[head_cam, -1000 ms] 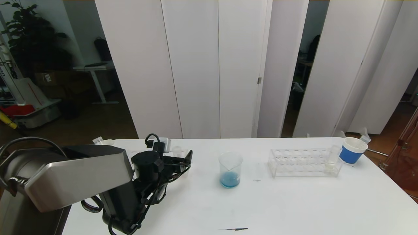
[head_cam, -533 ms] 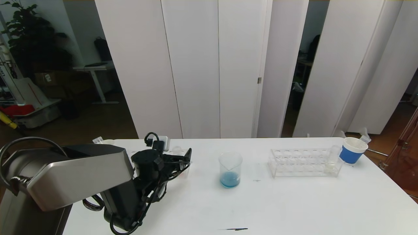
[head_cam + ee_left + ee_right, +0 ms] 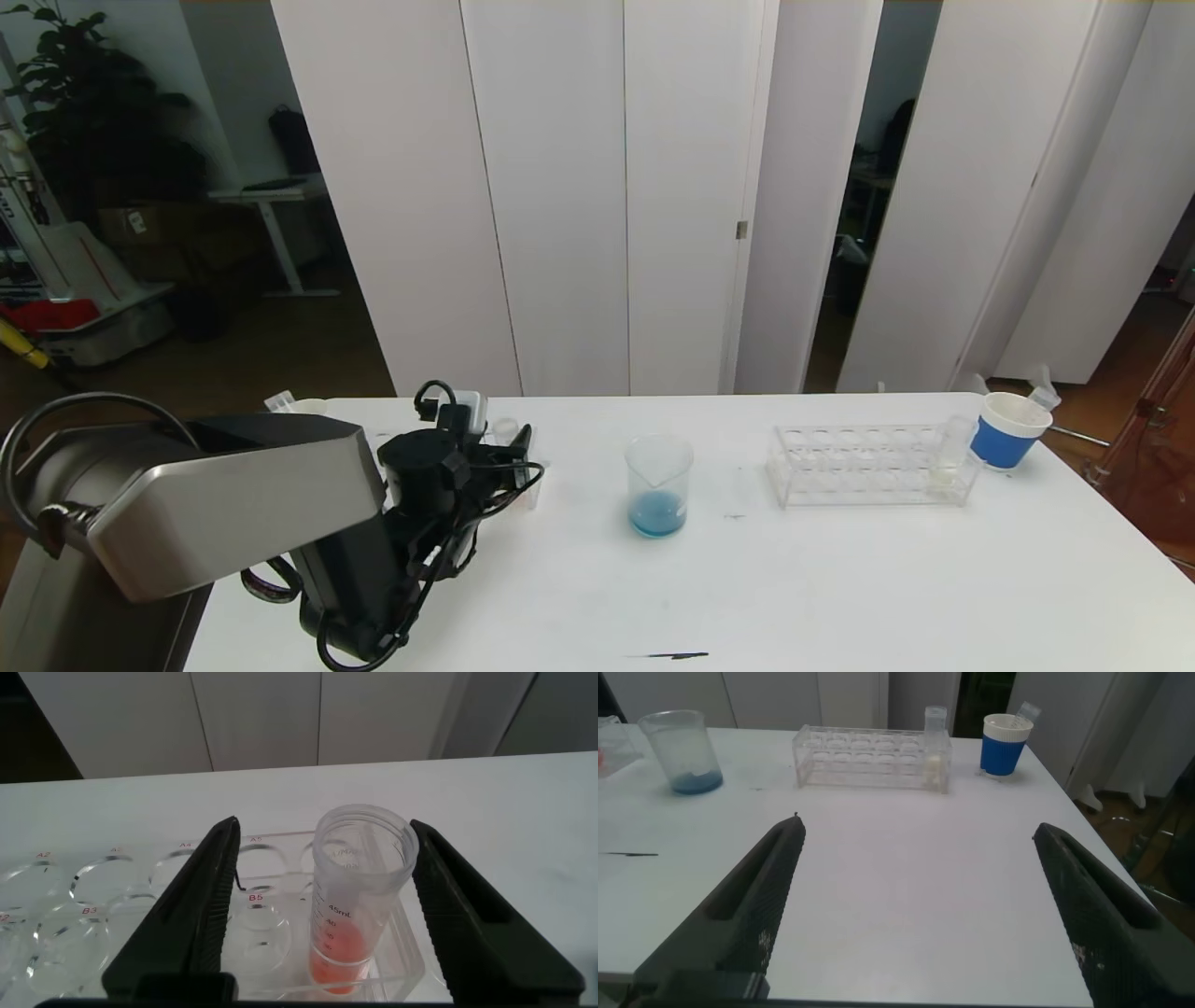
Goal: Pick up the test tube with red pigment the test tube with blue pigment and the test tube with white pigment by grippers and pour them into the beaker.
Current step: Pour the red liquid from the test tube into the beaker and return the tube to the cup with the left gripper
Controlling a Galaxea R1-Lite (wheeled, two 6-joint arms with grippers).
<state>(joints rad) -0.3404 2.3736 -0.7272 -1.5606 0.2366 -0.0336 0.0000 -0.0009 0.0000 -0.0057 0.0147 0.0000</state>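
Orange-red liquid at the bottom of a clear graduated tube (image 3: 363, 901), standing upright in the end hole of a clear rack (image 3: 140, 917) at the left of the white table (image 3: 747, 597). Left gripper (image 3: 322, 910) lowered around this tube, one dark finger (image 3: 192, 919) on each side, a clear gap showing only on the left side in the left wrist view; jaws partly closed and probably not touching the glass, though the contact line is hard to judge. Beaker (image 3: 659, 485) upright near mid-table, clear glass with spout, holding a shallow layer of blue liquid, well apart from the left gripper. Second clear rack (image 3: 868, 465) to the right of the beaker, carrying the test tube with white pigment (image 3: 950, 455) upright in its far-right end, pale liquid at its base. White paper cup with blue band (image 3: 1006, 430) just beside that rack's right end. Right gripper (image 3: 924, 915) seen only in the right wrist view, fingers spread wide over bare table nearer the robot, holding nothing. Test tube with blue pigment not identifiable in any view.
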